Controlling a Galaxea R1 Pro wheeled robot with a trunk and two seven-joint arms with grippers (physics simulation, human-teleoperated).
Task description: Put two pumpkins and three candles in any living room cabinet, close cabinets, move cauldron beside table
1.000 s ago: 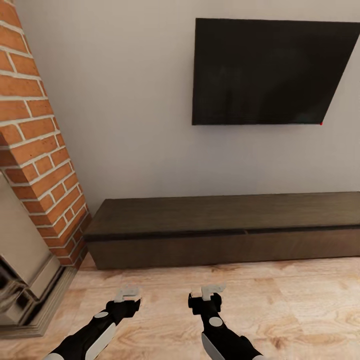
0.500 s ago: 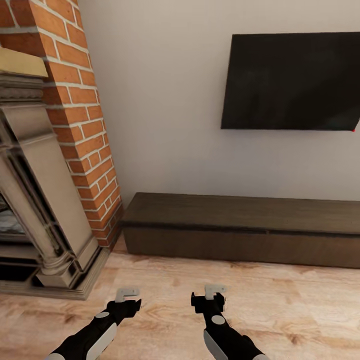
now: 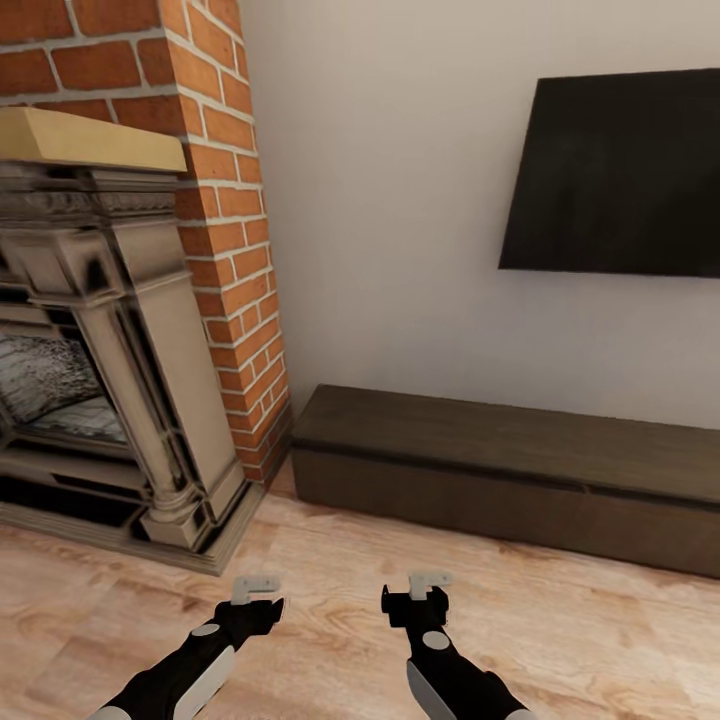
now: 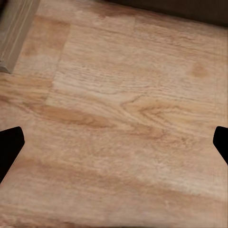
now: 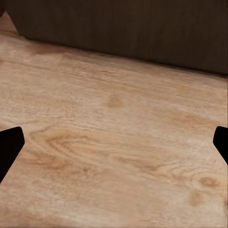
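Observation:
The cabinet [image 3: 500, 440] is a long, low, dark brown unit against the white wall, right of centre in the head view, with its fronts shut. Its dark front also shows in the right wrist view [image 5: 123, 28]. My left gripper [image 3: 255, 585] and right gripper [image 3: 430, 580] hover side by side over the wooden floor, short of the cabinet. Both are open, fingertips wide apart, with nothing between them [image 4: 114, 147] [image 5: 114, 147]. The pumpkins, candles, cauldron and table are out of view.
A brick chimney [image 3: 230, 200] with a stone fireplace surround [image 3: 130, 400] stands at the left, its plinth reaching onto the floor. A black TV [image 3: 620, 170] hangs on the wall above the cabinet. Pale wood floor [image 3: 560, 620] lies in front.
The whole picture has shifted: the camera has swung left, bringing the fireplace into view and sliding the cabinet and TV rightward. Both arms keep the same pose, grippers still open.

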